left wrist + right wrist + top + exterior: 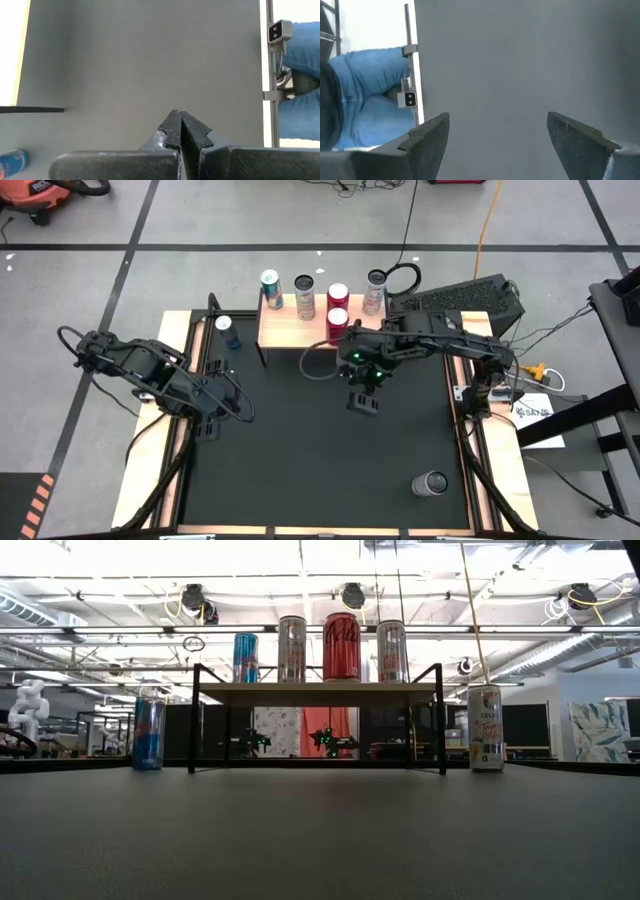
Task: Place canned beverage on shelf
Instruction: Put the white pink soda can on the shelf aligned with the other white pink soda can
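The shelf is a light-wood board on thin black legs at the table's far middle; it also shows in the low view. Several cans stand on it: a blue-white one, a silver one, two red ones and a pale one. A blue can stands on the mat left of the shelf. Another can is at the near right. My right gripper is open and empty over the mat, near the shelf; its fingers also show apart in its wrist view. My left gripper is shut and empty at the mat's left edge; it also shows in its wrist view.
In the low view a white can stands on the table right of the shelf. Black electronics and cables lie past the far right corner. A person in blue jeans stands beyond the table's edge. Bare black mat lies in the middle.
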You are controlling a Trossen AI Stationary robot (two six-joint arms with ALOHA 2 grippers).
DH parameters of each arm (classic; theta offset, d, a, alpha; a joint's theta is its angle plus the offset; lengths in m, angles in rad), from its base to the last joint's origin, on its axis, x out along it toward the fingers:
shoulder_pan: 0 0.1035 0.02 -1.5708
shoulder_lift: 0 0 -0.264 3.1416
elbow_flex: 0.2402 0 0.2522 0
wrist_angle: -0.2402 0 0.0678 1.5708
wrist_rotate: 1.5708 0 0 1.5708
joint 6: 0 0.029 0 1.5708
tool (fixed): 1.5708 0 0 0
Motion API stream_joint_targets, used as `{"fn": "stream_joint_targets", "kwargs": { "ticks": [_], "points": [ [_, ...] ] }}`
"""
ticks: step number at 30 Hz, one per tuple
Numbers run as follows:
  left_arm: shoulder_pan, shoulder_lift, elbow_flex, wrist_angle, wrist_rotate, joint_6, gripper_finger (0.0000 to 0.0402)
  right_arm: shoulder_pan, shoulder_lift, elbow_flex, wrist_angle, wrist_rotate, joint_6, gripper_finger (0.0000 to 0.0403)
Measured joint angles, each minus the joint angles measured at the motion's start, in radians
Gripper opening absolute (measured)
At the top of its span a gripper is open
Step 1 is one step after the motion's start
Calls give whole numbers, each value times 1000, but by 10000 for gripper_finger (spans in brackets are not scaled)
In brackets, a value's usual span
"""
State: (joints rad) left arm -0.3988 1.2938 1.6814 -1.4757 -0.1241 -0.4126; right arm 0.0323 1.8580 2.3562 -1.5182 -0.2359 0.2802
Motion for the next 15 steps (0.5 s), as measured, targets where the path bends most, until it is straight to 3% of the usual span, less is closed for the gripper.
{"fn": "stream_joint_targets", "kwargs": {
  "ticks": [9, 15],
  "points": [
    [0, 6, 0, 0, 63, 107, 0, 9, 1, 0, 137, 3, -33, 316],
    [0, 9, 0, 0, 45, 50, 0, 9, 1, 0, 160, 9, 21, 316]
  ]
}}
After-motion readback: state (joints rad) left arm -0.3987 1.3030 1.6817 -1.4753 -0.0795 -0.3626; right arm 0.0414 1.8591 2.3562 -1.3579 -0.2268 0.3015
